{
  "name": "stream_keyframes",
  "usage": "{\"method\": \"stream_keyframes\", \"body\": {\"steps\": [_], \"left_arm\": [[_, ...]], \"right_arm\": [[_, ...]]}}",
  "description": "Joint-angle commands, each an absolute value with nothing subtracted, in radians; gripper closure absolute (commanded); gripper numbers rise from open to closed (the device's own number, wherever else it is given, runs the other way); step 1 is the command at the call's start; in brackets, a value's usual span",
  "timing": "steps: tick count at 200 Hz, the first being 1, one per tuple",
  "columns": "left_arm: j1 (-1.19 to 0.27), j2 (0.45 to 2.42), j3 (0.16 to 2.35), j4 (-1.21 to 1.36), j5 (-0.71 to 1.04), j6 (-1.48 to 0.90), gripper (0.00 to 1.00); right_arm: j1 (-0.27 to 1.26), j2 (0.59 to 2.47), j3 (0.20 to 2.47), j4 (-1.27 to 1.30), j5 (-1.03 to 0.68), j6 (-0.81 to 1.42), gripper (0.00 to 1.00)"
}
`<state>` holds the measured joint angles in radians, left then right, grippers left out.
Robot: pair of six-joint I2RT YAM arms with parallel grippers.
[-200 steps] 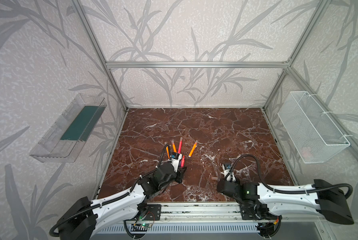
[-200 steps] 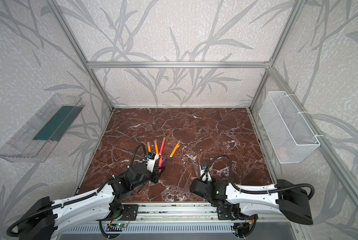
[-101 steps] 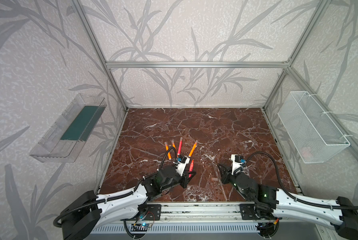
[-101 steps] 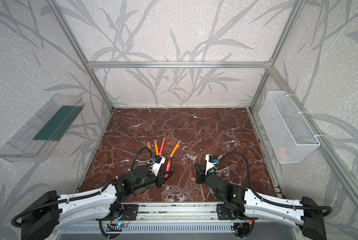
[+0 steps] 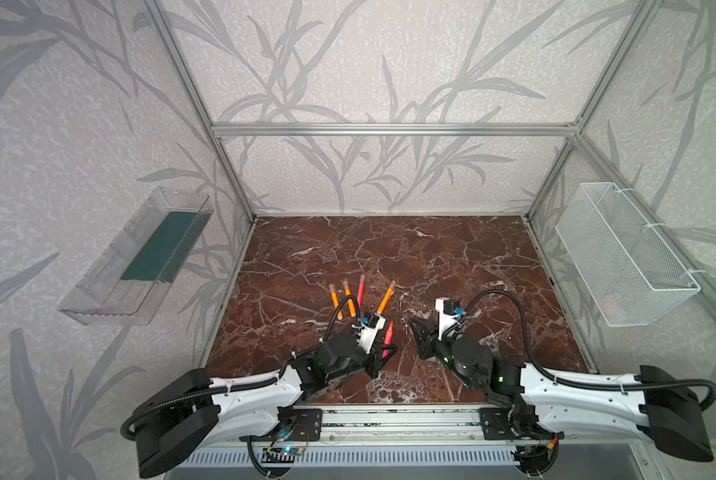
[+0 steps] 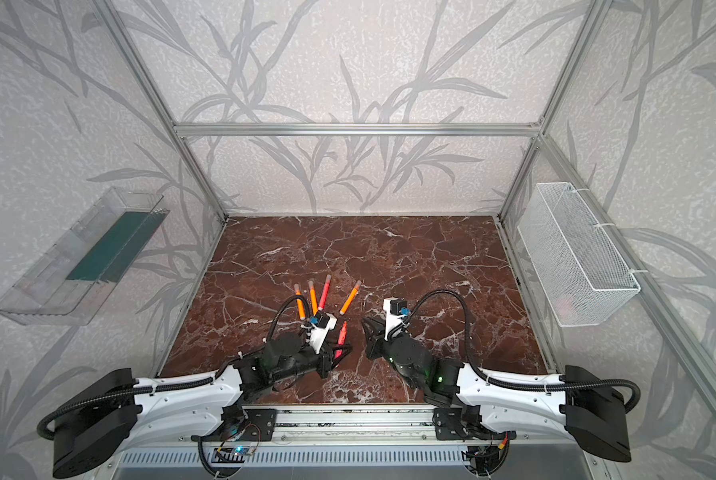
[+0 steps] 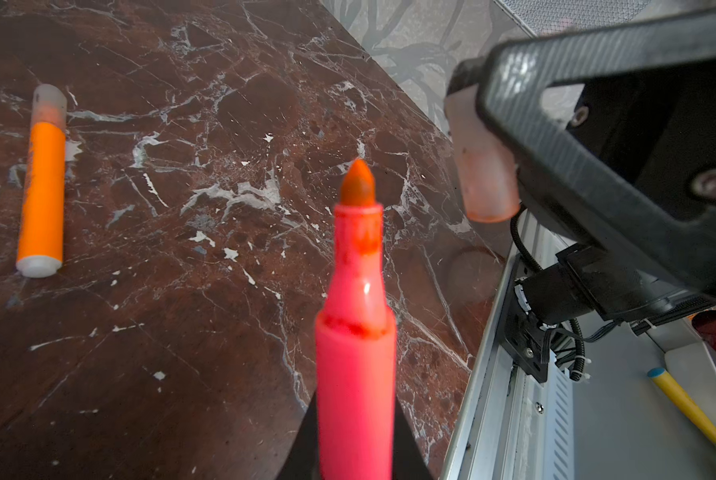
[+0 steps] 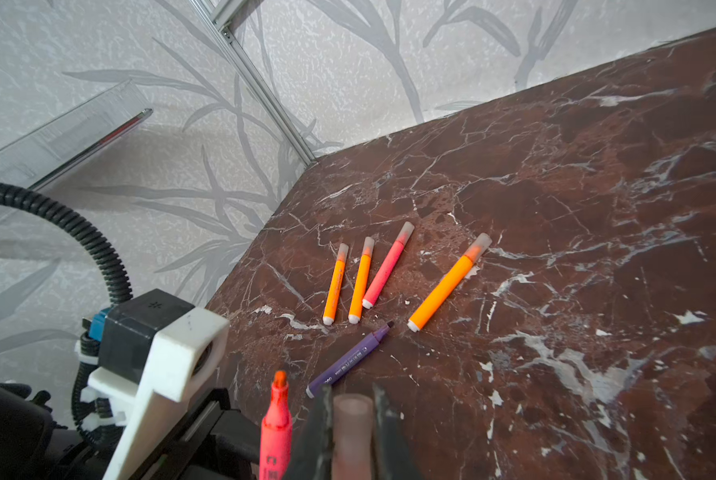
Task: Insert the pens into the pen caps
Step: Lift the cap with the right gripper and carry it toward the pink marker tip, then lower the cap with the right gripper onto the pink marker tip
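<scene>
Clamped in the left gripper — a red-pink pen, tip bare, above the table. Pinched in the right gripper — a cap, near that tip. Flat on the table: purple pen, uncapped.

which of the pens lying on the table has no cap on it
The purple pen: its dark tip is bare. The three orange pens and the capped red-pink pen lying beyond it all wear translucent caps.

Blurred red-pink pen, barrel cropped, pen cap base cropped
</scene>
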<state>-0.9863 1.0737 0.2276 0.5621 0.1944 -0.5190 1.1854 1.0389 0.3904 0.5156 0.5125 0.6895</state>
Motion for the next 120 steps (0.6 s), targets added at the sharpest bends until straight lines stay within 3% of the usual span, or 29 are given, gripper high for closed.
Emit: {"method": "stream_keyframes", "body": {"steps": [1,76,120], "left_arm": [[-0.991,1.068,0.238,0.596,0.18,-0.529,1.0],[-0.992,1.06,0.249,0.571,0.172,-0.532,1.0],[-0.992,1.06,0.247,0.574,0.177,-0.528,1.0]], "right_arm": [[1.181,1.112,0.416,0.678,0.504,0.685,1.0],[1.182,1.242,0.469,0.853,0.528,0.68,1.0],[1.181,1.249,0.509,0.82,0.526,0.681,1.0]]}}
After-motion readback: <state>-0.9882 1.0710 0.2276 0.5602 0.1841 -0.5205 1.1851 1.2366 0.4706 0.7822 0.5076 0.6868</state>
